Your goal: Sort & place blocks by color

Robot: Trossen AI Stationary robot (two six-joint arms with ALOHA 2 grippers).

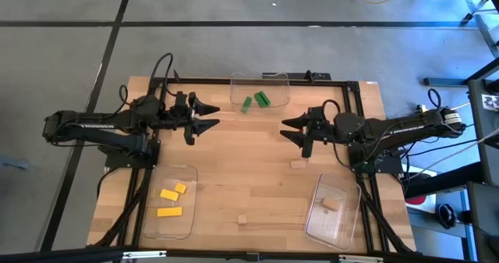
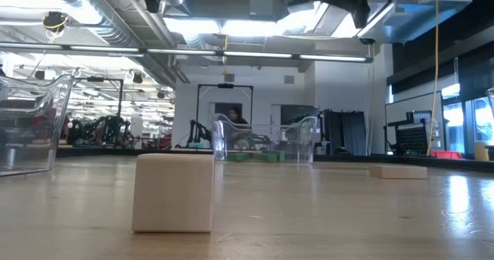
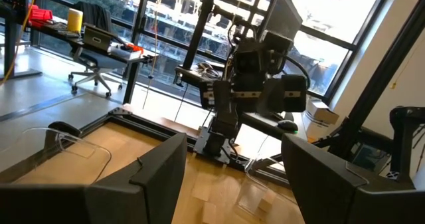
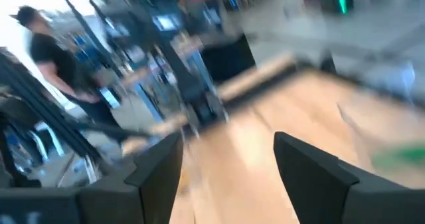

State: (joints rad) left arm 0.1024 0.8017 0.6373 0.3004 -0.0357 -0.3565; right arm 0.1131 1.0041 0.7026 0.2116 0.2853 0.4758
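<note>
Left gripper [image 1: 210, 115] spread open, empty, right gripper [image 1: 290, 130] open too, tan block [image 1: 296, 165] just below it, green blocks [image 1: 255, 101] between both.

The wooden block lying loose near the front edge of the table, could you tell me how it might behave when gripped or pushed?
The wooden block looks rigid, so it probably will not flex. Its flat faces rest squarely on the table, so it would likely slide, not roll. Being small and wooden, it is probably light and may skid away.
</note>
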